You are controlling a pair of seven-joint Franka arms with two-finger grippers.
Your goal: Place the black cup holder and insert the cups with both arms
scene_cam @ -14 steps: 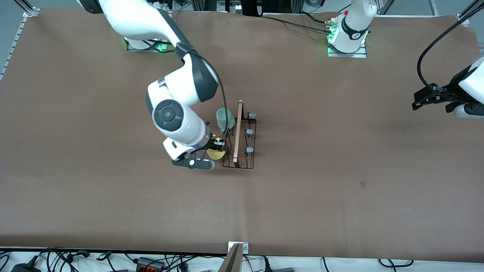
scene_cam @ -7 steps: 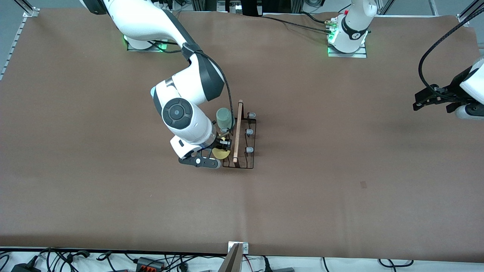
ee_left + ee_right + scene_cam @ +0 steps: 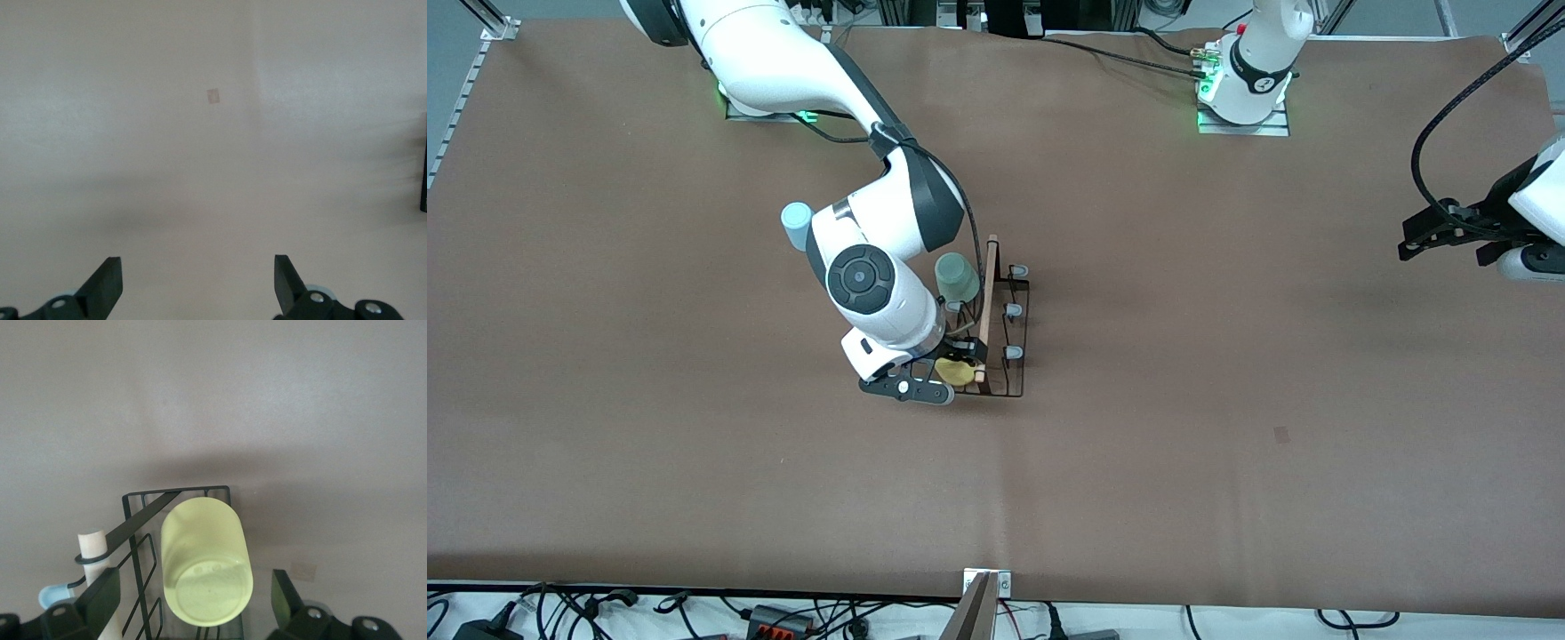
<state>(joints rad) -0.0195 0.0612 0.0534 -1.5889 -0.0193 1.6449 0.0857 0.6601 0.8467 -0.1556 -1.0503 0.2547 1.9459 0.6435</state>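
Rack first: the black cup holder (image 3: pixel 996 333) is seen standing mid-table, its wooden rod (image 3: pixel 985 311) running along the top. A pale green cup (image 3: pixel 957 276) is seated upside down on a prong at the end farther from the front camera; a yellow cup (image 3: pixel 205 561) is seated bottom-up at the nearer end. The right gripper (image 3: pixel 193 603) is positioned around the yellow cup, fingers (image 3: pixel 100 597) spread wide and clear of its sides. A light blue cup (image 3: pixel 795 225) is spotted beside the right arm. The left gripper (image 3: pixel 198 283) is parked wide open, waiting over bare table (image 3: pixel 1227 462).
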